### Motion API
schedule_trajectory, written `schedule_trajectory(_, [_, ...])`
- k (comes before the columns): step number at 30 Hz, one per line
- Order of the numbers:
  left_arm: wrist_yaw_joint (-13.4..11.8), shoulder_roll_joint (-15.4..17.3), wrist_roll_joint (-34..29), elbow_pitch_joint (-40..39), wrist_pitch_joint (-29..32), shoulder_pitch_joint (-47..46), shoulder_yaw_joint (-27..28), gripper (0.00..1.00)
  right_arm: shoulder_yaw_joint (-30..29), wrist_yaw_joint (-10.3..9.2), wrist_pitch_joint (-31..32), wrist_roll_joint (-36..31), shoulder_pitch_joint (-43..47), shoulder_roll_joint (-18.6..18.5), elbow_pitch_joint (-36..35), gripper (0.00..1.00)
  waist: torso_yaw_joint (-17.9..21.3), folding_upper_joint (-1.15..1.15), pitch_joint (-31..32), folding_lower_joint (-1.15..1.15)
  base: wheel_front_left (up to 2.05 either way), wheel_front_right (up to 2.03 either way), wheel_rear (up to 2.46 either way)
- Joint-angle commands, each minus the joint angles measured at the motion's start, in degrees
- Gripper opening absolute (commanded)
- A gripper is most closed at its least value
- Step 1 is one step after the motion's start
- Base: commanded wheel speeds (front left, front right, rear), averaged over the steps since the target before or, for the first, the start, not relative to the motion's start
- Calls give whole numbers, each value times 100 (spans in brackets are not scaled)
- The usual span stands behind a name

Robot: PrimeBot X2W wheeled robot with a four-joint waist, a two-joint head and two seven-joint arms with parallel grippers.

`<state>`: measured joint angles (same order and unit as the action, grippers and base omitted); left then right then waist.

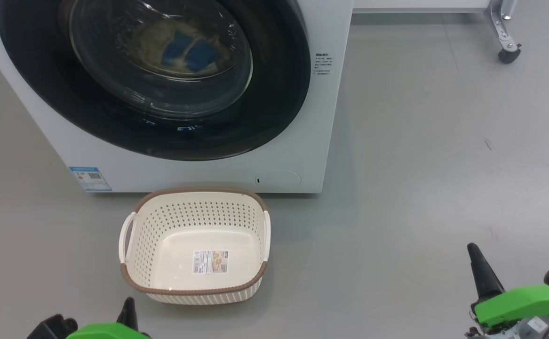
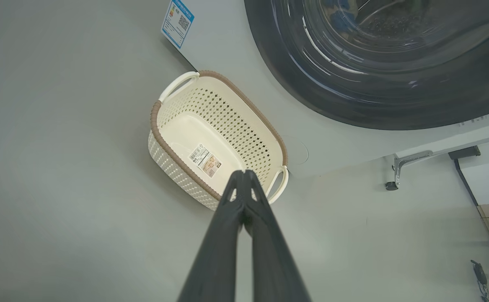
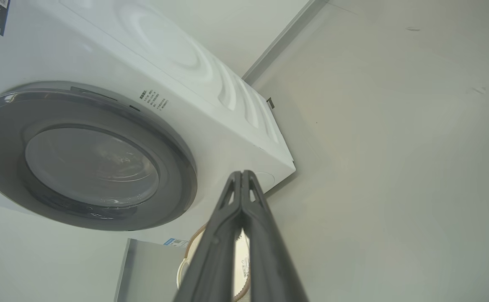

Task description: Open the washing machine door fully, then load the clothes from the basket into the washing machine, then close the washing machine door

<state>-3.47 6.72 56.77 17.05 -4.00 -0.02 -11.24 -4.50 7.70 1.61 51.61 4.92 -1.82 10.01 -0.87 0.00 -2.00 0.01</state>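
Closest in, the left gripper (image 1: pixel 127 306) is poking up at the lower left of the head view, green housing under it. In the left wrist view its two dark fingers (image 2: pixel 221 243) are pressing together tip to tip, jaws closed, gripping nothing. The right gripper (image 1: pixel 475 256) is rising at the lower right over a green housing of its own, well apart from the basket. In the right wrist view its fingers (image 3: pixel 219 247) are likewise meeting at the tips, closed on nothing.

The basket (image 1: pixel 199 214) is sitting upright on the grey floor (image 1: pixel 420 165), just in front of the washing machine (image 1: pixel 302 155), below the door. Its far brown rim is lying right at the machine's base; whether they are touching I cannot tell. Perforated cream walls, white handles on both sides, the label sticker (image 1: pixel 210 262) on its bottom showing in full. The left gripper's tip is hanging near the basket's near left corner.

The door (image 1: pixel 274 113), a glossy black ring with a bulging glass window, is lying flat against the machine's white front, closed. The clothes (image 1: pixel 185 47) are showing through the glass, pale yellow with blue patches, resting inside the drum. A small blue sticker (image 1: pixel 90 179) is sitting at the machine's lower left corner. A metal leg with a caster (image 1: pixel 507 52) is standing on the floor to the far right.
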Motion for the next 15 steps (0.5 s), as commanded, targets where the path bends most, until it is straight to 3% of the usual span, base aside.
schedule_trajectory(1, [82, 23, 158, -189, 26, -301, 198, 0, 29, -10, 36, 194, -322, -159, -139, 0, 2, 0, 5, 0, 0, 0, 0])
schedule_trajectory(15, [301, -37, 920, -215, 216, -365, 501, 0, 20, -13, 101, 1063, -488, -177, -25, 0, 21, 0, 43, 0, 0, 0, 0])
